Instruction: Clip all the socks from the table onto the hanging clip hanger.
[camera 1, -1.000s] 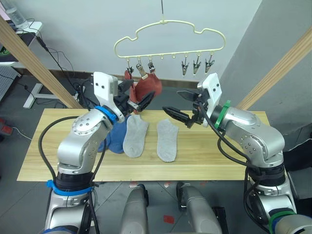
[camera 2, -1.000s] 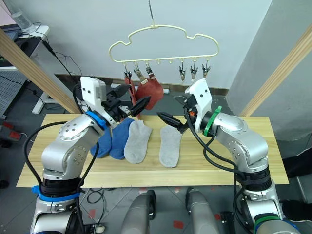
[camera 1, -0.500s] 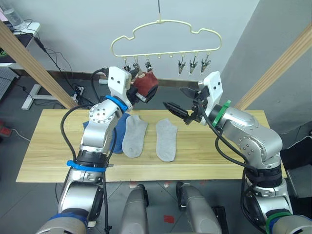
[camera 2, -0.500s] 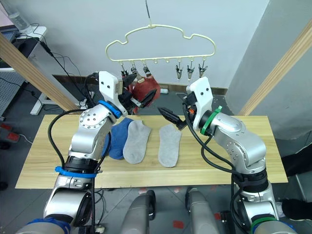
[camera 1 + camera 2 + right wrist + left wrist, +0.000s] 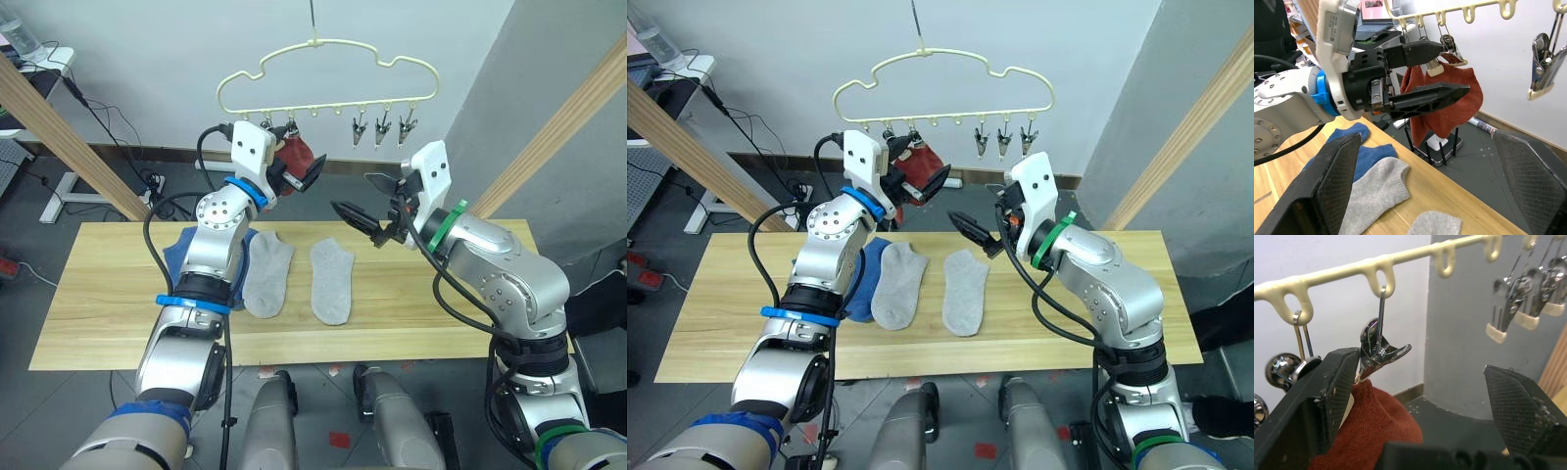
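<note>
The pale-yellow clip hanger (image 5: 323, 67) hangs above the far side of the table (image 5: 441, 313). A rust-red sock (image 5: 298, 153) dangles from a clip (image 5: 1378, 351) on its left half. My left gripper (image 5: 306, 172) is raised to that sock, open, its fingers (image 5: 1435, 95) on either side of the clip and the sock's top. My right gripper (image 5: 364, 209) hovers open over the table's middle, to the right of the sock. On the table lie blue socks (image 5: 870, 266) and two light grey socks (image 5: 893, 284) (image 5: 965, 292), side by side.
Three free clips (image 5: 380, 125) hang on the hanger's right half. Slanted wooden poles stand at the left (image 5: 59, 127) and right (image 5: 563, 122). Cables and a desk leg (image 5: 59, 191) lie behind the table on the left.
My left arm has shifted a little near the hanging rust-red sock at the hanger. The right gripper has stayed about where it was, still open.
</note>
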`<control>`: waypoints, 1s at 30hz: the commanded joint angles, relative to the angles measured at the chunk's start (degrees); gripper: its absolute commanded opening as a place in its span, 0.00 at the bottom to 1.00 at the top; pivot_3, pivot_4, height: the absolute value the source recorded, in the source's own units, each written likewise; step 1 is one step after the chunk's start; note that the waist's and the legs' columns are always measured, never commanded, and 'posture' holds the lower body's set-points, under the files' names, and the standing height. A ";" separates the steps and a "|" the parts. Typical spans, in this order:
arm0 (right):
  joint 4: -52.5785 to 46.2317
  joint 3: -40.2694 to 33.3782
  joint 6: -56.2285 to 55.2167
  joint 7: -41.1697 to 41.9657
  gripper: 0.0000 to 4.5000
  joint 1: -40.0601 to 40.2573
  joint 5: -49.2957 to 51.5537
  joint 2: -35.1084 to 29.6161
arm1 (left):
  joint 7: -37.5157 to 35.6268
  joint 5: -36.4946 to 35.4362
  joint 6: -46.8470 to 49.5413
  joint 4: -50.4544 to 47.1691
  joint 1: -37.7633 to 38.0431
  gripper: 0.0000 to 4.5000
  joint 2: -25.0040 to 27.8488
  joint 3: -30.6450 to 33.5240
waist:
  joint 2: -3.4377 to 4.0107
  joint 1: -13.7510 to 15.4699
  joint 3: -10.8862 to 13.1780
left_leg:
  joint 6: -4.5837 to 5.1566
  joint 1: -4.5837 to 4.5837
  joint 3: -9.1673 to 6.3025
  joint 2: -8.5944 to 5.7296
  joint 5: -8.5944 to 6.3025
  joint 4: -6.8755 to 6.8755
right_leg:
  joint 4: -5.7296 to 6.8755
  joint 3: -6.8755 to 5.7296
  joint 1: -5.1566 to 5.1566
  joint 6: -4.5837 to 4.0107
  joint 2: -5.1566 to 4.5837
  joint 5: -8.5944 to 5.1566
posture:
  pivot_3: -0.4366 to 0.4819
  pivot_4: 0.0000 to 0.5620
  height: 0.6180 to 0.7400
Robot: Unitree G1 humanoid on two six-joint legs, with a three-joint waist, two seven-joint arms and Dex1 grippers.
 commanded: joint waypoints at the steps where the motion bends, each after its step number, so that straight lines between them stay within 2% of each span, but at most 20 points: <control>1: -2.86 -1.34 -0.67 -0.30 0.99 -0.89 0.58 -0.29 | -1.39 -0.66 -2.36 0.91 -1.72 1.00 -0.48 0.99 | 0.00 -0.04 0.00 | 0.00 0.00 0.00 0.00 0.00 0.00 | 0.00 0.00 0.00 0.00 0.00 0.00 | 0.36 0.55 1.00; 6: -2.66 -1.64 -0.62 -0.64 0.99 -0.98 0.70 -0.11 | -8.19 -2.80 -1.79 -2.94 0.19 1.00 -0.74 0.05 | 0.00 -0.33 0.00 | 0.00 0.00 0.01 0.00 0.00 0.00 | 0.00 0.00 0.00 -0.06 0.00 0.04 | 0.36 0.55 1.00; 9: -2.39 -1.54 -0.79 -0.66 0.99 -1.03 0.62 -0.07 | -8.94 -3.46 -0.38 -4.50 0.50 1.00 -1.22 0.58 | 0.00 -0.34 0.00 | 0.00 0.00 0.00 0.01 0.00 0.01 | 0.02 0.00 0.00 -0.14 0.00 0.08 | 0.37 0.55 1.00; 29: -2.78 -0.54 -2.53 0.80 0.99 -1.74 0.01 -0.88 | -1.43 -2.53 -0.73 -2.00 -0.98 1.00 -1.92 3.76 | -0.01 -0.37 0.00 | 0.02 0.00 0.00 0.00 0.02 0.07 | 0.09 0.00 0.00 -0.17 0.00 0.11 | 0.37 0.54 1.00; 30: -2.85 -0.54 -2.45 0.81 1.00 -1.75 0.10 -0.93 | -1.49 -2.53 -0.94 -1.97 -0.95 0.96 -1.96 3.75 | -0.01 -0.37 0.00 | 0.02 0.00 0.00 0.00 0.02 0.07 | 0.09 0.00 0.00 -0.18 0.00 0.12 | 0.37 0.54 1.00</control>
